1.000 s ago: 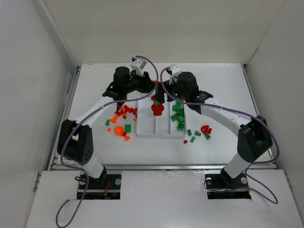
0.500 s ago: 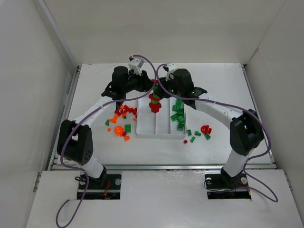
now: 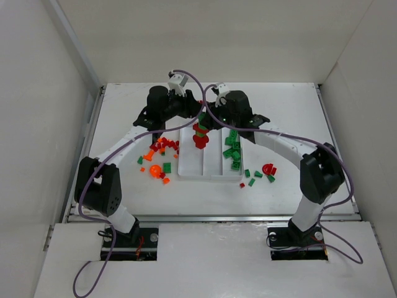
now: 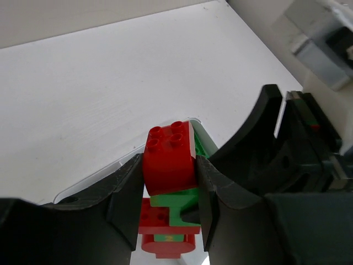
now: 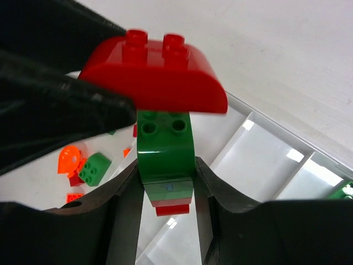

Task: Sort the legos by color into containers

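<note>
Over the white plastic tray (image 3: 188, 166), clamped in left gripper (image 4: 168, 179): red rounded plastic brick (image 4: 168, 157); in right gripper (image 5: 165, 185): attached green plastic brick (image 5: 165, 146).

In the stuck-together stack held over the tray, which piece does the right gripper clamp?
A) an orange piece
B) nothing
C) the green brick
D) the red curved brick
C: in the right wrist view the right gripper pinches the green brick, with the red curved brick above its fingers.

High rear overview, wrist cameras close, sharing brick stack (image 5: 165, 144)
</note>
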Tool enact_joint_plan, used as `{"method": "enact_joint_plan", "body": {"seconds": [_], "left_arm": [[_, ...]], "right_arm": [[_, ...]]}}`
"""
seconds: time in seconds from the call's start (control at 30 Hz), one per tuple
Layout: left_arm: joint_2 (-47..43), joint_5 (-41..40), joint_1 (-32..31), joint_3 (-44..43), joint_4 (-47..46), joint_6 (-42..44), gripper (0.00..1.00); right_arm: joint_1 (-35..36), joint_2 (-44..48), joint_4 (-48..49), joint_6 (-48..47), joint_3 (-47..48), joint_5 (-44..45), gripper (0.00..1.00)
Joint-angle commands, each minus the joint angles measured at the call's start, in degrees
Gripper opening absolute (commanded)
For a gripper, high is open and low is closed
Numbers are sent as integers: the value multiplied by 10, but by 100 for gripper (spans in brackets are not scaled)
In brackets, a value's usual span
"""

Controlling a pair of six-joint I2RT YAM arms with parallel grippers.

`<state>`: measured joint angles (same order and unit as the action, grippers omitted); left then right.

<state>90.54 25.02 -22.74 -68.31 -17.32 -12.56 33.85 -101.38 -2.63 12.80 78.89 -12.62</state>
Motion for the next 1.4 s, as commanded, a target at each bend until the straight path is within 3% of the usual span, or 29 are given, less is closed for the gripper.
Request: {"method": "enact_joint_plan", "body": {"seconds": [0.0,0.17,0.4,0.5,0.63,0.8,0.87,0.9,1.03,1.1,1.17,1.2,1.33,1.37], "left_arm": [[-20,-30,10,-36,-47,-6,0],[-20,-37,22,-48,-41,13,0],[-20,-2,22,-30,-13,60,0],[-20,31,17,4,-4,126,0],[-13,57,-26,24,60,291,0],[10,57,-71,45,94,422,9],[25,62,-92,53,94,464,17],[31,62,-99,61,94,478,27],[46,57,-123,79,79,514,33],[53,57,-123,87,67,514,43],[58,57,-129,93,67,527,55],[58,57,-134,93,73,533,70],[58,74,-134,78,98,553,100],[58,74,-134,67,98,553,100]], "right_arm": [[-4,63,32,11,1,11,0],[-32,128,32,42,-34,64,0],[-81,207,-39,52,-56,192,0],[-97,240,-57,52,-66,225,0],[-110,275,-57,42,-84,252,0],[-110,300,-69,36,-95,258,0],[-110,314,-69,30,-109,263,0],[-110,314,-69,30,-109,263,0],[-110,325,-81,25,-114,269,0],[-110,325,-81,20,-114,269,0],[-110,325,-81,20,-114,269,0],[-115,325,-81,20,-114,274,0],[-115,325,-81,8,-109,274,0],[-115,319,-81,3,-109,268,0]]}}
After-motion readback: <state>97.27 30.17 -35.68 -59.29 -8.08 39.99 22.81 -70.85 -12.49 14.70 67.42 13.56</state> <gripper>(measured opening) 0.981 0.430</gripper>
